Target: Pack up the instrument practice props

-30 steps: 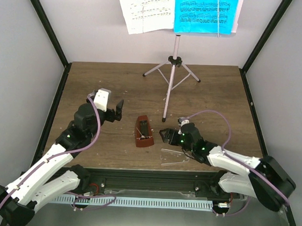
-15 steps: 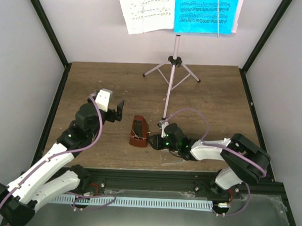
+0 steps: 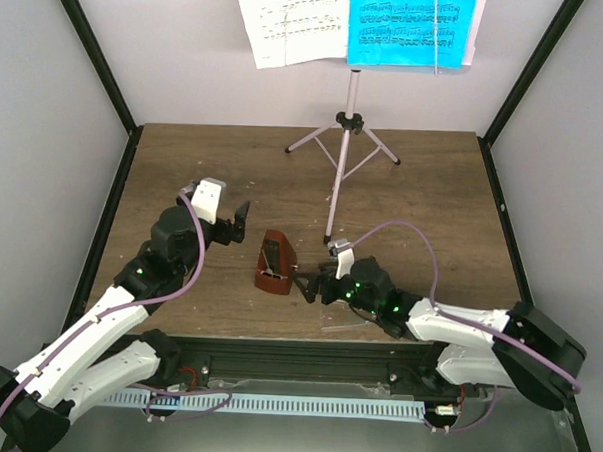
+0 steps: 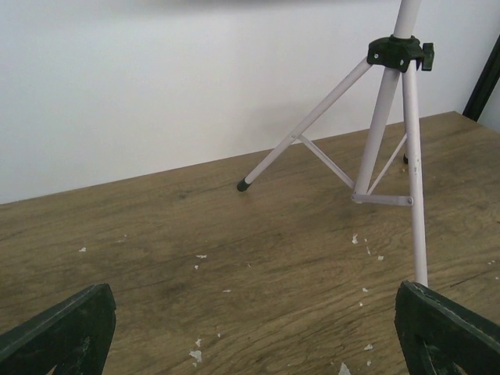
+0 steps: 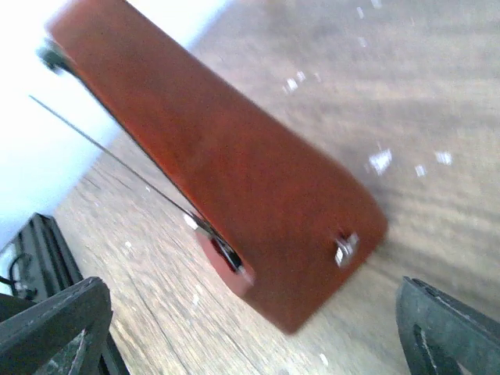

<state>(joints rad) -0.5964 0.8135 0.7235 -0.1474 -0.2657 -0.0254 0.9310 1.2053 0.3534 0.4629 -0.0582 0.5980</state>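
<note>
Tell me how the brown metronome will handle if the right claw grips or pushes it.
The metronome tapers toward its top, so the right claw could probably slide off its smooth sides. Its narrow shape may tip under a high push. The thin pendulum rod looks exposed and likely bends easily.

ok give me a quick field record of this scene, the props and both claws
metronome: brown, on the table, front middle, pendulum rod exposed
music stand: pale pink tripod, standing at the back of the table
sheets: white sheet and cyan sheet, both up on the stand
left claw: open, empty, facing the stand's legs
right claw: open, right at the metronome, not gripping it
packed so far: nothing visibly
</note>
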